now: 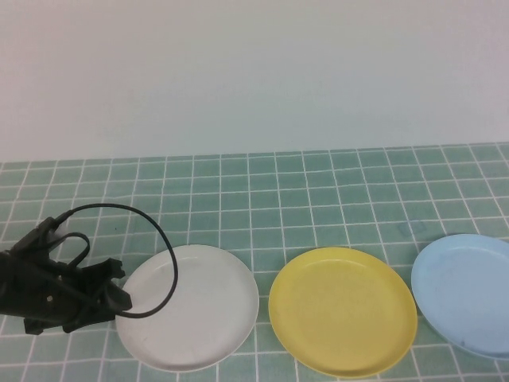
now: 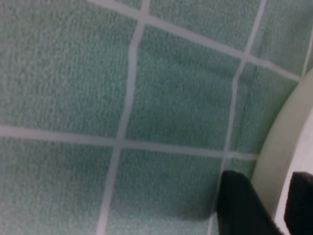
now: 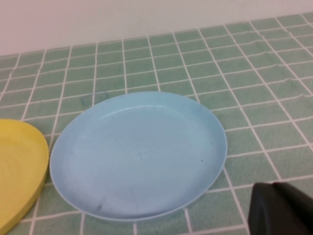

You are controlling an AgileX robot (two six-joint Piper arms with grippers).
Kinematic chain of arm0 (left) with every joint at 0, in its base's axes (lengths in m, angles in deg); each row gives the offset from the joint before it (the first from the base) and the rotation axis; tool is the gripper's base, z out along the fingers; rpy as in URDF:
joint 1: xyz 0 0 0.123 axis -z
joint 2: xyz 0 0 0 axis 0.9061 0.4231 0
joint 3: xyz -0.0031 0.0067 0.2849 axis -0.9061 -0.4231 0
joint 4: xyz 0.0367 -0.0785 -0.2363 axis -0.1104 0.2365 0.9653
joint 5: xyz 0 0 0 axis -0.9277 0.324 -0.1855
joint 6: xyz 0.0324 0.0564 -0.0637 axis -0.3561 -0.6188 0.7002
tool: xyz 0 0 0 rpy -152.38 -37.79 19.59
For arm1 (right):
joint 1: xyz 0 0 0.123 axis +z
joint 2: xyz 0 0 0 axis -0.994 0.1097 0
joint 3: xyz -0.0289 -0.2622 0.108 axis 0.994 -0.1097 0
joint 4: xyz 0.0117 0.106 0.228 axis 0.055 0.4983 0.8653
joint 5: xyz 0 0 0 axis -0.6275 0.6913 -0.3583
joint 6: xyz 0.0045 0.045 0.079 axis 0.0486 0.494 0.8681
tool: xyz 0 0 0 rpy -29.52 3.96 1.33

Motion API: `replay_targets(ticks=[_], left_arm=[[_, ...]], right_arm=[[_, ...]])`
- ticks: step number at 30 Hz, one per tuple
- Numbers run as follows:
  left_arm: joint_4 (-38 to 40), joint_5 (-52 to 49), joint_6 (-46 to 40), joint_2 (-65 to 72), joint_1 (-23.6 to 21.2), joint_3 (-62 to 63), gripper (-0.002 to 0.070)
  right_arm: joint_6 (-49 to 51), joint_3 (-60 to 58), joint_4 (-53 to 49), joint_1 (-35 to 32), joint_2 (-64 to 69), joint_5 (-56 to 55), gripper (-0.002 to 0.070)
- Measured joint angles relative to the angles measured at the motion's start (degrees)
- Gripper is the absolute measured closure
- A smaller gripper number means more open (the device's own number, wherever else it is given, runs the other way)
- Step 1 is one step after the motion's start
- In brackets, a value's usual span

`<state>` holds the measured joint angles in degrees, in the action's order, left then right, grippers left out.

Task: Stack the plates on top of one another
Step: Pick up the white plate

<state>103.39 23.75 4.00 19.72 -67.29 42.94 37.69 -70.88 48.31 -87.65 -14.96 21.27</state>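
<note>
While three plates lie in a row on the green checked cloth (image 1: 334, 183), white plate (image 1: 191, 306), yellow plate (image 1: 342, 310) and blue plate (image 1: 469, 294), none is stacked. Left gripper (image 1: 111, 296) sits at the white plate's left rim; its wrist view shows parted fingers (image 2: 242, 205) straddling that rim. Right gripper (image 3: 281, 210) appears only in its wrist view, near the blue plate, its grip impossible to tell.

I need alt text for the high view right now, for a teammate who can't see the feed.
Three plates lie apart in a row on a green tiled cloth: a white plate on the left, a yellow plate in the middle, a blue plate cut off at the right edge. The left gripper reaches the white plate's left rim, fingers either side of it; the right gripper is not in view.
</note>
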Motion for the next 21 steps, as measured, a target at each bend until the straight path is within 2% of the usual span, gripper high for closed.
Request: replay_targets(ticks=[2,7,13,15,21], left_arm=[[0.12,0.00,0.00,0.00,0.00,0.00,0.0477],[-0.51,-0.13,-0.29,0.00,0.00,0.00,0.0580],[-1.33,-0.29,-0.55,0.00,0.00,0.00,0.0634],[-1.88,-0.39,-0.55,0.00,0.00,0.00,0.0671],[-2.02,-0.42,0.00,0.00,0.00,0.00,0.0675]], right_arm=[[0.00,0.00,0.00,0.00,0.00,0.00,0.0678],[0.00,0.00,0.00,0.00,0.00,0.00,0.0678],[0.00,0.00,0.00,0.00,0.00,0.00,0.0678],[0.00,0.00,0.00,0.00,0.00,0.00,0.0678],[0.00,0.00,0.00,0.00,0.00,0.00,0.0678]])
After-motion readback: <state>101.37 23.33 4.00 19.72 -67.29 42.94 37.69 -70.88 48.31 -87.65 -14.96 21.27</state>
